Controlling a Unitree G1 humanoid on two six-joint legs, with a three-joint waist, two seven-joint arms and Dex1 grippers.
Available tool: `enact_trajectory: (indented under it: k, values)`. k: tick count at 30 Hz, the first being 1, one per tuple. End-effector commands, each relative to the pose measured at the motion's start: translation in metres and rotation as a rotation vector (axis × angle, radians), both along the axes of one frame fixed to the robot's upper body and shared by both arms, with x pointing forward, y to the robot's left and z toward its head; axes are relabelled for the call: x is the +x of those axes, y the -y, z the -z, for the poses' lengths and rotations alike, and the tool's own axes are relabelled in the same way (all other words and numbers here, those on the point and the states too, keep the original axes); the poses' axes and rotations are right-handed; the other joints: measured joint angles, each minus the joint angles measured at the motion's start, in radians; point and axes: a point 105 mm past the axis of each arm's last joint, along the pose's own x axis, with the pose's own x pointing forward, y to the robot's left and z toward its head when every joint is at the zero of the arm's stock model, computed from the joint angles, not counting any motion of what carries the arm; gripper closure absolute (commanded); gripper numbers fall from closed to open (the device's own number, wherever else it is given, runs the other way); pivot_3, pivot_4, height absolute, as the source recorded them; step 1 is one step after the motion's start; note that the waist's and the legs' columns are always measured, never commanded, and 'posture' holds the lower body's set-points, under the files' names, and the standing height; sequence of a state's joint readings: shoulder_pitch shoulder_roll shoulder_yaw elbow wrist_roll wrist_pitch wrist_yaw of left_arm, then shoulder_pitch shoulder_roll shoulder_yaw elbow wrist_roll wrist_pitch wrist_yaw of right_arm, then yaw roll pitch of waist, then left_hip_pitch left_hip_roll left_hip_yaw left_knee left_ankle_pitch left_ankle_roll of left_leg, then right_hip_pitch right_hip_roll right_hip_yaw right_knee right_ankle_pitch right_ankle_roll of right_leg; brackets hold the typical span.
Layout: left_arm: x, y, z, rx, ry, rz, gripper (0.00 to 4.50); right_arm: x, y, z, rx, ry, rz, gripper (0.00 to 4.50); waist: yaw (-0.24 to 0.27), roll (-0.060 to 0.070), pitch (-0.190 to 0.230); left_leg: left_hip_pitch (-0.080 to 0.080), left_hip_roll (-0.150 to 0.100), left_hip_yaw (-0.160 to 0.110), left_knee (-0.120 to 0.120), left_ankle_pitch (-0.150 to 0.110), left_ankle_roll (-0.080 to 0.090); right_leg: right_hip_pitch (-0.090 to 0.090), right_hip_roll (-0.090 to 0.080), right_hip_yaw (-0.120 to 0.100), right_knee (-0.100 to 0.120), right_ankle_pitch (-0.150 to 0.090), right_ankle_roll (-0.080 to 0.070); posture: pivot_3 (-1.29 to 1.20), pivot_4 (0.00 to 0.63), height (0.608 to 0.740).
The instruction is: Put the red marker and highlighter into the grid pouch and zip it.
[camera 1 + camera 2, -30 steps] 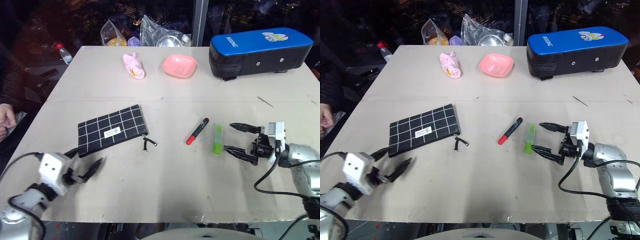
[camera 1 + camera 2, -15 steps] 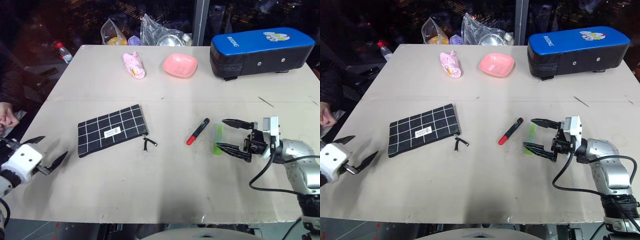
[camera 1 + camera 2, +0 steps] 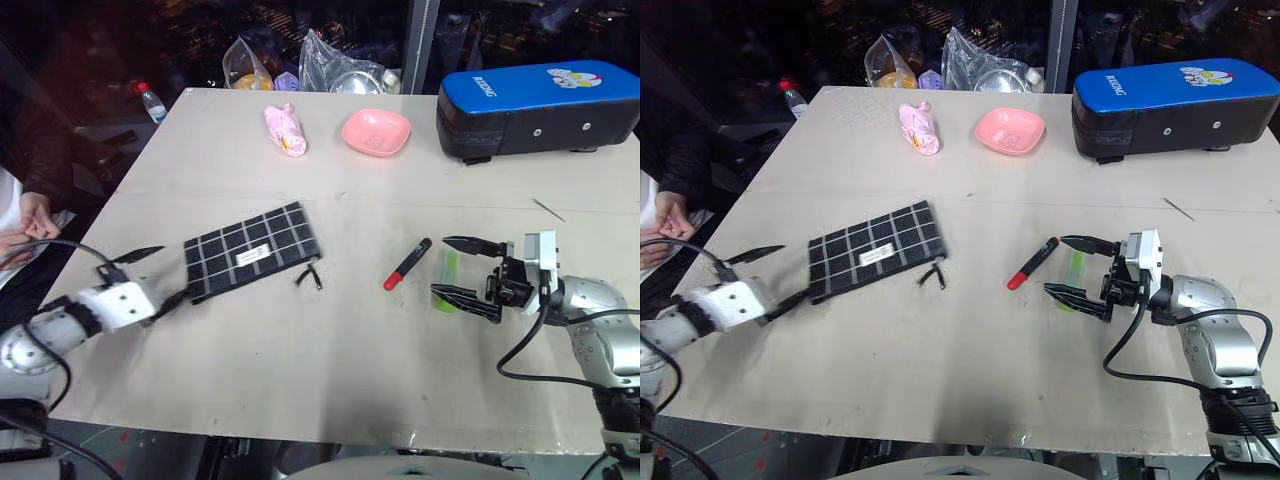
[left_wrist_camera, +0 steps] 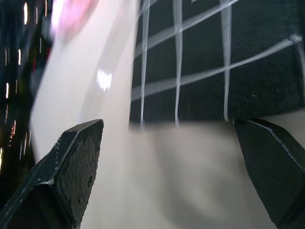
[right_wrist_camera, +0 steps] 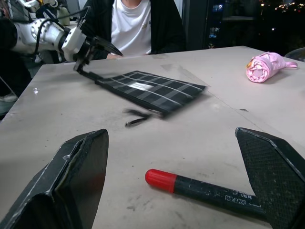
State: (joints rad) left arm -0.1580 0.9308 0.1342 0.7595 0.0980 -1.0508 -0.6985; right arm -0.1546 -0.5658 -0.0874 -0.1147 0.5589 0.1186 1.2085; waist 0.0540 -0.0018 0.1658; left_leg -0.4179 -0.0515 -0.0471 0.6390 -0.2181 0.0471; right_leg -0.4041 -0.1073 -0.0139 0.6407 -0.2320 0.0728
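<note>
The left gripper (image 3: 150, 273) is reaching in low over the table (image 3: 330, 360) from the eight o'clock side, its fingers spread wide and pointing at the near left corner of the grid pouch (image 3: 252, 251); one fingertip is touching or almost touching that corner, which the right wrist view shows tilted up off the table. A second ago this gripper was hanging closer to the front edge, short of the pouch; it has since swung outward and come back in to the pouch's end. The pouch is lying left of centre with its zipper pull (image 3: 309, 278) trailing toward four o'clock.

The right gripper (image 3: 464, 268) is pointing level toward nine o'clock, fingers spread, straddling the light-green highlighter (image 3: 446, 280) without closing on it. It has shifted a little toward nine o'clock over the last second. The red marker (image 3: 407, 264) is lying just beside the highlighter on its nine o'clock side, red end nearest the robot.
</note>
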Motion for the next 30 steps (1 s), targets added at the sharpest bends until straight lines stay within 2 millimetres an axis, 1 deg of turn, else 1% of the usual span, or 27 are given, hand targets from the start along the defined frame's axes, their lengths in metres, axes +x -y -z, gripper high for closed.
enact_trajectory:
  k: [1, 8, 10, 13, 15, 18, 21, 25, 30]
  values:
    - [-0.001, 0.033, 0.006, 0.034, 0.021, 0.15, 0.02, -0.003, 0.002, -0.011, 0.006, 0.053, 0.002, 0.19, -0.004, 0.0, 0.0, 0.0, 0.0, 0.0, 0.0, 0.0, 0.0, 0.0, 0.0, 0.0, 0.0, 0.0, 0.0, 0.0, 0.15, 0.726]
    - [0.007, 0.049, 0.002, 0.023, 0.077, 0.185, 0.02, -0.003, 0.002, -0.011, 0.008, 0.055, 0.009, 0.19, -0.027, 0.0, 0.0, 0.001, 0.002, 0.0, 0.0, 0.001, 0.001, 0.0, 0.004, 0.0, 0.001, 0.0, 0.0, 0.0, 0.15, 0.726]
    - [0.012, 0.056, -0.002, 0.025, 0.13, 0.187, 0.02, -0.003, 0.002, -0.011, 0.007, 0.056, 0.015, 0.19, -0.028, 0.0, 0.0, 0.001, 0.001, 0.0, 0.0, 0.002, 0.003, 0.0, 0.004, 0.0, 0.001, 0.0, 0.0, 0.0, 0.15, 0.726]
    - [0.021, 0.064, -0.014, -0.019, 0.229, 0.146, 0.02, -0.002, 0.002, -0.01, 0.006, 0.056, 0.019, 0.19, -0.026, -0.001, 0.0, 0.001, 0.001, 0.0, 0.0, 0.002, 0.003, 0.0, 0.004, -0.001, 0.001, 0.0, 0.001, 0.0, 0.15, 0.726]
    - [0.022, 0.071, -0.015, -0.014, 0.266, 0.142, 0.02, -0.002, 0.002, -0.01, 0.007, 0.058, 0.021, 0.19, -0.029, -0.003, 0.001, 0.001, 0.001, 0.0, 0.0, 0.002, 0.003, 0.0, 0.006, -0.001, 0.002, 0.0, 0.001, 0.0, 0.15, 0.726]
    - [0.025, 0.079, -0.011, 0.018, 0.288, 0.126, 0.02, -0.002, 0.002, -0.01, 0.008, 0.059, 0.025, 0.19, -0.037, -0.003, 0.001, 0.001, 0.001, -0.001, 0.0, 0.003, 0.004, 0.0, 0.006, -0.001, 0.002, 0.0, 0.001, 0.0, 0.15, 0.726]
    - [0.032, 0.084, -0.005, 0.09, 0.307, 0.094, 0.02, -0.002, 0.001, -0.01, 0.01, 0.06, 0.026, 0.19, -0.04, -0.003, 0.001, 0.002, 0.001, -0.001, 0.0, 0.003, 0.004, 0.0, 0.008, 0.0, 0.002, 0.0, 0.001, 0.0, 0.15, 0.726]
    - [0.048, 0.09, -0.012, 0.161, 0.373, 0.028, 0.02, -0.002, 0.0, -0.01, 0.015, 0.063, 0.027, 0.19, -0.037, -0.003, 0.001, 0.002, 0.001, -0.001, 0.0, 0.003, 0.004, 0.0, 0.008, 0.0, 0.003, 0.0, 0.001, 0.0, 0.15, 0.726]
    - [0.059, 0.105, -0.013, 0.196, 0.41, 0.014, 0.02, -0.001, 0.001, -0.01, 0.015, 0.067, 0.033, 0.19, -0.039, -0.003, 0.001, 0.002, 0.001, -0.001, 0.001, 0.003, 0.003, 0.0, 0.009, -0.001, 0.004, 0.0, 0.001, 0.0, 0.15, 0.726]
